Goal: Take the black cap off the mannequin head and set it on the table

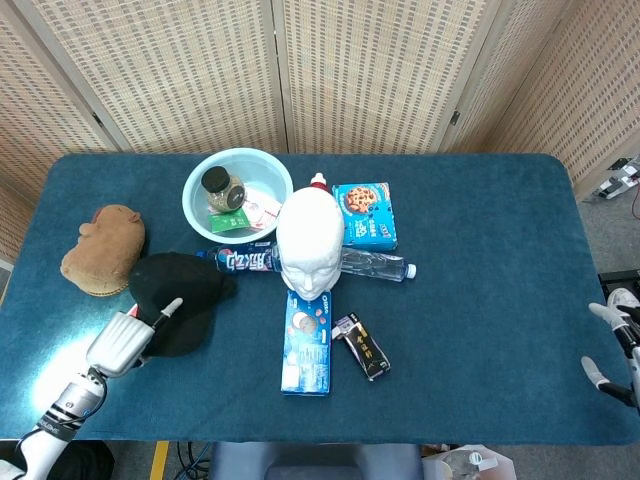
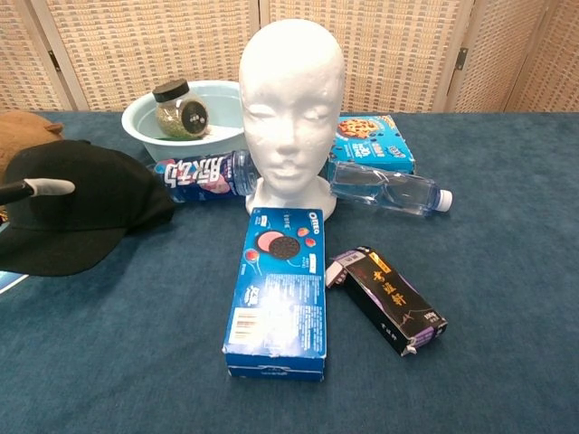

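The black cap [image 1: 180,300] [image 2: 86,212] is tilted low over the blue table [image 1: 480,280], left of the white mannequin head [image 1: 310,245] [image 2: 291,99], whose crown is bare. My left hand [image 1: 125,340] is at the cap's near-left edge, and one straight finger [image 2: 36,188] reaches over the crown. I see no finger closed around the cap; whatever lies under the brim is hidden. My right hand [image 1: 612,350] is at the table's far right edge, its fingers apart and holding nothing.
Behind the cap stands a pale blue bowl [image 1: 200,215] with a jar [image 1: 222,187]. A brown plush [image 1: 103,248] lies to its left. A drink bottle [image 1: 245,259], water bottle [image 1: 375,265], cookie box [image 1: 365,215], Oreo box [image 1: 308,340] and small black box [image 1: 362,347] ring the mannequin.
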Controlling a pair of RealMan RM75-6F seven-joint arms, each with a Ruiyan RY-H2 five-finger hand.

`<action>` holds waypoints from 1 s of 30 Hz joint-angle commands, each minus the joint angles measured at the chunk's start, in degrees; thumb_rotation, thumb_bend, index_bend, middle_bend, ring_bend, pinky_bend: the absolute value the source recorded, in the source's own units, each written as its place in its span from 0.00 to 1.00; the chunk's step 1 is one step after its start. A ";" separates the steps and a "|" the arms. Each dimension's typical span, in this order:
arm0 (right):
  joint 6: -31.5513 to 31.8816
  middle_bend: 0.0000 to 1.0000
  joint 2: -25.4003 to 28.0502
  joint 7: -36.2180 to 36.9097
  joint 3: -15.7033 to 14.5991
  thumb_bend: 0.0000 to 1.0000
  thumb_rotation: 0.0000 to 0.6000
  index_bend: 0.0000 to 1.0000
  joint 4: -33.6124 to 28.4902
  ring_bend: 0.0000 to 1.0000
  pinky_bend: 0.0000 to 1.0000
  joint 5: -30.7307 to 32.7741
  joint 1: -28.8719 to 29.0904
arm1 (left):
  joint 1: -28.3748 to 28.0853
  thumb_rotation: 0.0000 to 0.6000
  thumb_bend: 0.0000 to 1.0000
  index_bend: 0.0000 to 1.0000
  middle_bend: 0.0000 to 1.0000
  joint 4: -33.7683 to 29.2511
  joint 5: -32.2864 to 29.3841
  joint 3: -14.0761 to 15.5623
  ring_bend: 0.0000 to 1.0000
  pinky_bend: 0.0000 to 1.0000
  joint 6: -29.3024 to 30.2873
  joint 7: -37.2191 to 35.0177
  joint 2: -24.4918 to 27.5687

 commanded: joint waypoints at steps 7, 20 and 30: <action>-0.24 0.27 -0.08 -0.15 0.13 0.31 1.00 0.22 -0.08 0.17 0.16 -0.10 0.37 | 1.89 1.00 0.11 0.00 0.59 -12.63 -8.15 -0.53 0.63 0.97 -5.56 12.24 5.95; -0.51 0.27 -0.13 0.00 -0.10 0.31 1.00 0.22 0.11 0.17 0.16 0.23 0.29 | 6.90 1.00 0.11 0.00 0.50 -14.17 -6.65 -4.92 0.56 0.87 7.07 3.86 6.78; -2.74 0.27 -0.02 -0.34 -0.56 0.31 1.00 0.22 0.29 0.17 0.16 -0.78 1.69 | 12.76 1.00 0.11 0.20 0.44 -16.54 -9.09 -7.13 0.43 0.65 15.16 -1.64 7.66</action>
